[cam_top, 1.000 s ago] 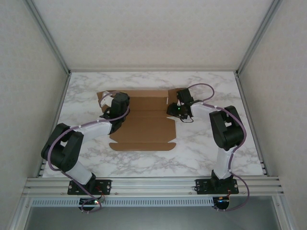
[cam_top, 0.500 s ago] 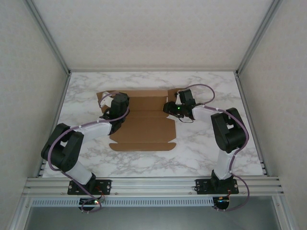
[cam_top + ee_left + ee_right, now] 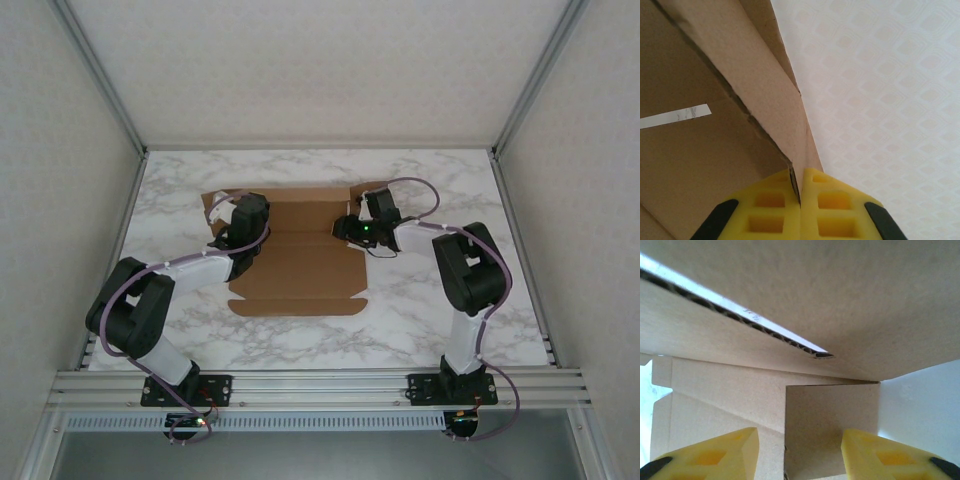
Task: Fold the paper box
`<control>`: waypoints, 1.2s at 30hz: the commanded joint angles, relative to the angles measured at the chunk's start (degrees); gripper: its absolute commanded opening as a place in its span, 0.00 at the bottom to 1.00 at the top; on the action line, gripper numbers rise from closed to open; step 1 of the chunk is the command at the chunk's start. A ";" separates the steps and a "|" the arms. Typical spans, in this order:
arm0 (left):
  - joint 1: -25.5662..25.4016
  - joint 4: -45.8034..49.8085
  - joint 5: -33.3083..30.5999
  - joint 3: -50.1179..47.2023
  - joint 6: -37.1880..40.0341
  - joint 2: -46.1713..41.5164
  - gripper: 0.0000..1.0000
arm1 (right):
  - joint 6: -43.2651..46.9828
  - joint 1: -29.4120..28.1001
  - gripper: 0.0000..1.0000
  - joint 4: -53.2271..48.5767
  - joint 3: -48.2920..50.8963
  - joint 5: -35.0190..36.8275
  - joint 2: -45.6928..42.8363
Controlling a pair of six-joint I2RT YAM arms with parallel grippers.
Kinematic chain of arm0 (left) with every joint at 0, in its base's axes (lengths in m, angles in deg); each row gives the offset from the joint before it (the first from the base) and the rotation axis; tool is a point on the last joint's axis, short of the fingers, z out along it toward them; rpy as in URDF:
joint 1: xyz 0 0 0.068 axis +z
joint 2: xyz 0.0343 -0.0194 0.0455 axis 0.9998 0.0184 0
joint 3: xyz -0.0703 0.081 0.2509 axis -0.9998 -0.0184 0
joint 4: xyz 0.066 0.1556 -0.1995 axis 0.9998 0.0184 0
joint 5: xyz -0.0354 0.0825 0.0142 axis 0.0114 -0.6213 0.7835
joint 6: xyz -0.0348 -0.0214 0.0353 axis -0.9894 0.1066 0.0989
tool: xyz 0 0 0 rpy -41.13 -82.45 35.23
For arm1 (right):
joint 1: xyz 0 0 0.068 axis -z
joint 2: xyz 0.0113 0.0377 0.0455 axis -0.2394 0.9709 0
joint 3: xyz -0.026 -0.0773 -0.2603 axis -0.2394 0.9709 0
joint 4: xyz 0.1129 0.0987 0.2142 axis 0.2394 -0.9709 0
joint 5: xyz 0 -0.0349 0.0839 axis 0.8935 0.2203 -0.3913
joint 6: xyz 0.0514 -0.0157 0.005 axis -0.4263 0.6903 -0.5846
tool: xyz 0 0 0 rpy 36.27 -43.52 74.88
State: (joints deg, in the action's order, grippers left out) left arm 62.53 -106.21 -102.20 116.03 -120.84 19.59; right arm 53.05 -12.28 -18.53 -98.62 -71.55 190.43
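- Your left gripper [image 3: 801, 174] is clenched on a raised flap edge at the left side of the paper box [image 3: 300, 262].
- The box lies on the marble table [image 3: 430, 310].
- Your right gripper [image 3: 800, 440] is spread apart at the box's right flap.

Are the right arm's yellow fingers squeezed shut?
No, the right fingers stand apart, with the paper box showing between them.
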 commanded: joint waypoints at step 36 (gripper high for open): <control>-0.57 10.23 2.46 -3.56 3.62 -2.19 0.00 | 3.85 19.80 0.25 -16.73 2.48 16.59 -20.30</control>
State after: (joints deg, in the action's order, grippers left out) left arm 62.51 -103.90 -101.46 114.91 -119.13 17.25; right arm 57.05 6.76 -29.04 -91.18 -52.23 163.70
